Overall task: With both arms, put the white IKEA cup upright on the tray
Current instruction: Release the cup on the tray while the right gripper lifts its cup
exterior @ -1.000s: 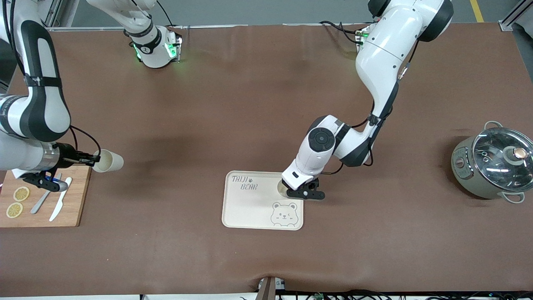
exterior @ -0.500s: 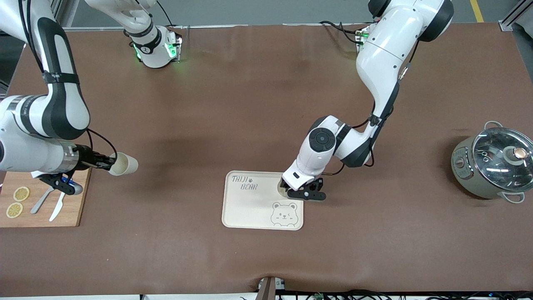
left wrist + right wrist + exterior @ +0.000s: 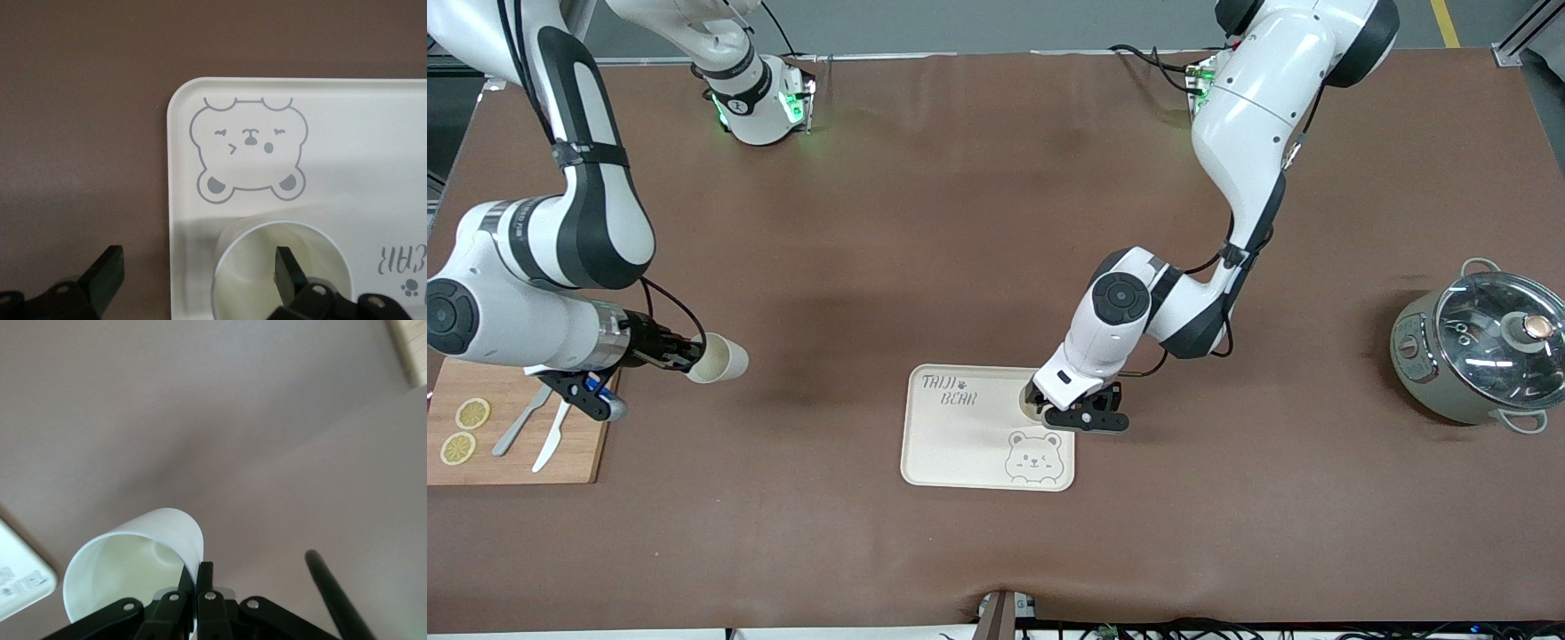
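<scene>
One white cup (image 3: 720, 359) lies sideways in my right gripper (image 3: 692, 359), which is shut on its rim and holds it in the air over the table between the cutting board and the tray. The right wrist view shows the fingers pinching the cup's wall (image 3: 133, 567). The cream tray (image 3: 960, 444) with its bear drawing lies mid-table. A second white cup (image 3: 1027, 403) stands upright on the tray's corner toward the left arm's end. My left gripper (image 3: 1071, 412) is open around its rim; in the left wrist view one finger (image 3: 287, 267) is inside the cup (image 3: 253, 267) and the other (image 3: 107, 270) is outside, off the tray (image 3: 353, 140).
A wooden cutting board (image 3: 591, 444) with lemon slices (image 3: 464, 429), and two knives lies at the right arm's end. A grey pot with a glass lid (image 3: 1480, 351) stands at the left arm's end.
My right arm has carried its cup away from the cutting board toward the tray. The left gripper has stayed at the cup on the tray.
</scene>
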Motion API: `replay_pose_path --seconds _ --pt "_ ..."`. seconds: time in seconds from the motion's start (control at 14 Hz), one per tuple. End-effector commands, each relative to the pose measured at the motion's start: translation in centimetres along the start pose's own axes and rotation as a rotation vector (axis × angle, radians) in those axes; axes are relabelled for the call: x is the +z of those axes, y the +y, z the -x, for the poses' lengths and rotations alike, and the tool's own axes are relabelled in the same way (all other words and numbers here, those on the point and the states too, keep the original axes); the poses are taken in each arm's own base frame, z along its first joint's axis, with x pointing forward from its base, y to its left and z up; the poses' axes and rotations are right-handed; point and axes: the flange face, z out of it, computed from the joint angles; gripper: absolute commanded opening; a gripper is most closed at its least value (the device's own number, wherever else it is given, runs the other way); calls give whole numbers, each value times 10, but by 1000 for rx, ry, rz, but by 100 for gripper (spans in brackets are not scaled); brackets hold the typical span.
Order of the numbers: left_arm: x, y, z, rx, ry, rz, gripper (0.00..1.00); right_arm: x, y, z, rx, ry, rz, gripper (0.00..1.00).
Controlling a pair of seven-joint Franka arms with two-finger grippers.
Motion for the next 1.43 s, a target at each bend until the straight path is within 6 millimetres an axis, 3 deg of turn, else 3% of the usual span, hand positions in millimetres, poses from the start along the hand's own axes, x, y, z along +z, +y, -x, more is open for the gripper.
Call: replay_pose_path --seconds 0.0,0.21,0.43,0.64,0.86,1.07,1.36 --pt "-26 1 -3 -7 0 -42 100 -1 -27 6 64 -3 -48 0" --pt "-53 0 -7 -8 -12 -61 100 3 -49 17 126 3 -45 0" --pt "-97 -3 -13 -1 -30 -92 100 11 -80 27 216 63 -95 0" --pt "-145 -14 -19 32 -64 -120 100 30 -115 40 279 73 -98 0" --pt "-187 -47 -26 84 -117 -150 100 42 -144 54 367 89 -106 0" --pt "-228 -101 -40 130 -148 -173 100 63 -173 69 408 116 -140 0" --pt "-268 -173 -52 172 -189 -180 100 85 -202 84 463 121 -154 0"
